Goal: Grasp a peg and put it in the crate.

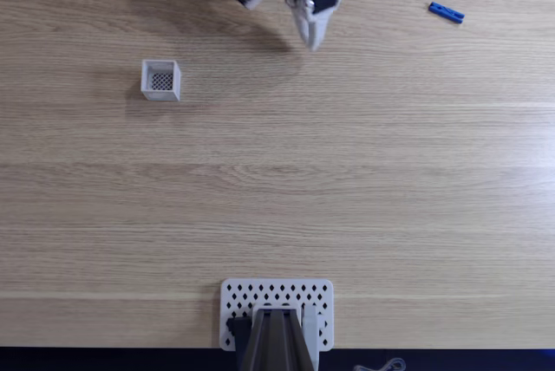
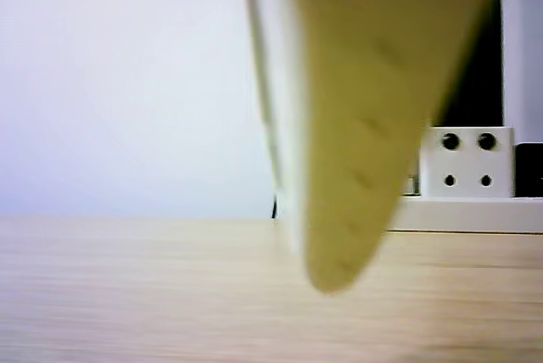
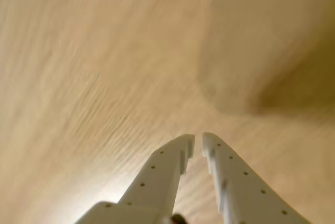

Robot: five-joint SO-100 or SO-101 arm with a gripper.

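Observation:
In the fixed view the peg (image 1: pixel 446 12), a small bright blue bar, lies flat on the wooden table at the top right. The crate (image 1: pixel 161 80), a tiny white open box with a dark mesh bottom, stands at the upper left. My gripper (image 1: pixel 310 43) hangs at the top centre, between the two and touching neither, fingertips pointing down the picture. In the wrist view the gripper (image 3: pixel 198 141) has its white fingers almost together over bare wood, with only a thin slit between them and nothing held. A blurred finger (image 2: pixel 339 168) looms close in the other view.
A white perforated plate (image 1: pixel 277 303) carrying a dark mount sits at the table's near edge in the fixed view. In the other view a white block with holes (image 2: pixel 468 164) stands at the right on a pale base.

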